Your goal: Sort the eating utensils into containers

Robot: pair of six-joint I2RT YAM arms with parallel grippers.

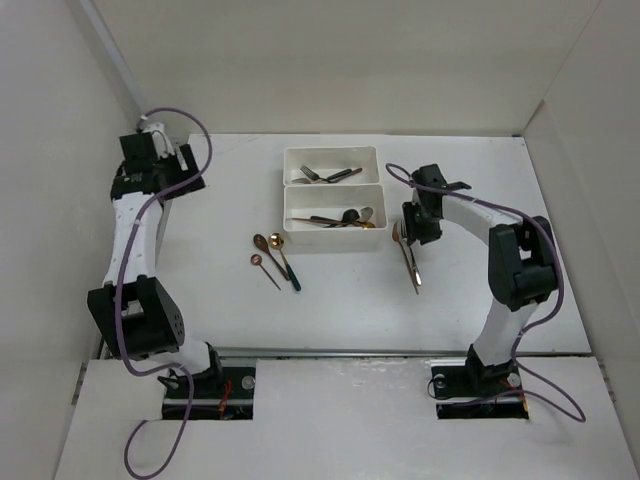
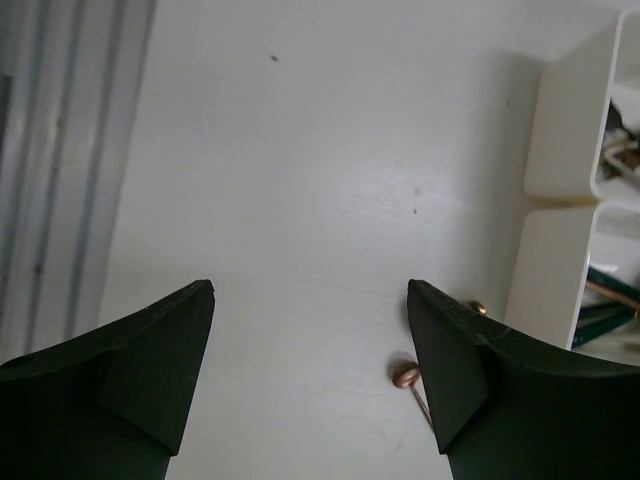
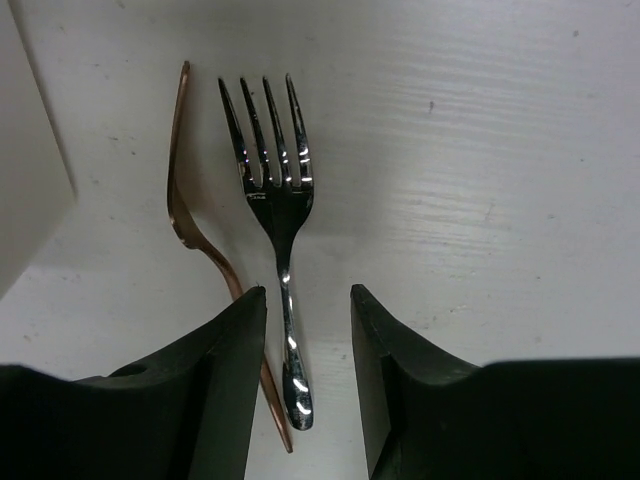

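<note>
Two white trays stand side by side at the back centre, the far tray (image 1: 292,157) and the near tray (image 1: 292,200), each holding a few utensils. A silver fork (image 3: 275,200) and a copper utensil (image 3: 188,215) lie on the table right of the near tray, shown together in the top view (image 1: 409,262). My right gripper (image 3: 308,300) is open low over them; its fingers straddle the fork's handle without touching it, and the copper handle runs under the left finger. Three spoons (image 1: 275,258) lie left of the near tray. My left gripper (image 2: 310,340) is open and empty over bare table at the far left (image 1: 170,172).
In the left wrist view a small copper spoon (image 2: 405,376) and a gold tip (image 2: 478,308) show beside my right finger, with the tray walls (image 2: 560,130) at the right edge. The near tray's wall (image 3: 30,180) stands left of the copper utensil. White walls enclose the table.
</note>
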